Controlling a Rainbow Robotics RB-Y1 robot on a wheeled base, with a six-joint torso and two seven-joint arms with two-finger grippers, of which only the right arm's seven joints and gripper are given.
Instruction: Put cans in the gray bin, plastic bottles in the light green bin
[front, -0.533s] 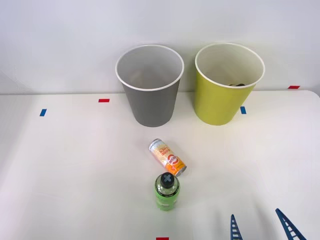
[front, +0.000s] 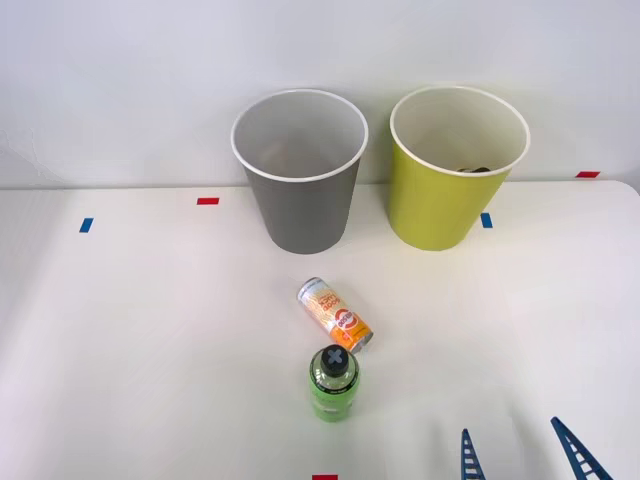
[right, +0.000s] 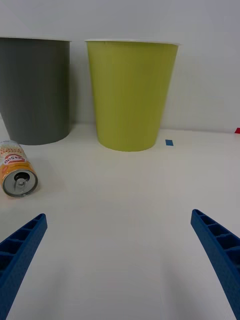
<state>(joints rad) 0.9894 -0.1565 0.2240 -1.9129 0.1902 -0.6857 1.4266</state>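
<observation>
Front view, left to right: gray bin (front: 300, 175) and green bin (front: 456, 170) stand upright side by side at the table's (front: 120, 340) far edge. The can (front: 335, 314) lies on its side near the gray bin; the bottle (front: 334, 384) stands upright, touching or just beside the can's near end. Right gripper (front: 522, 455), low at the near right, has its fingers (right: 20, 250) spread apart, empty.

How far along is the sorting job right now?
Partly done at most: something dark lies inside the light green bin, though what it is can't be told. Nothing is in hand; the right tool is open, near the table edge. Left: the can on its side for the gray bin, and the upright green bottle.
</observation>
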